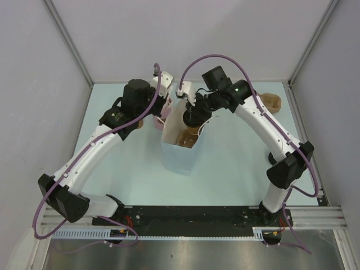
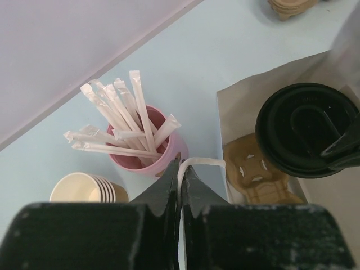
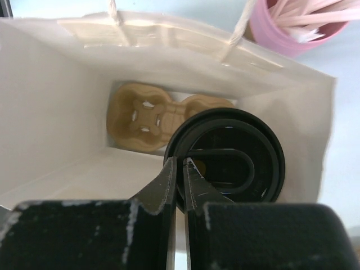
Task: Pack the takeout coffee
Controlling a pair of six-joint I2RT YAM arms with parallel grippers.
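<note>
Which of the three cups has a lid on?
The takeout coffee, black-lidded, pinched by the right gripper over the open paper bag. The pink cup holds straws; the tan cup stack is open-topped.

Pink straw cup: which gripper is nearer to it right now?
Left. The left gripper sits right beside the pink straw cup, pinching the bag handle. The right gripper is over the paper bag, gripping the takeout coffee lid.
</note>
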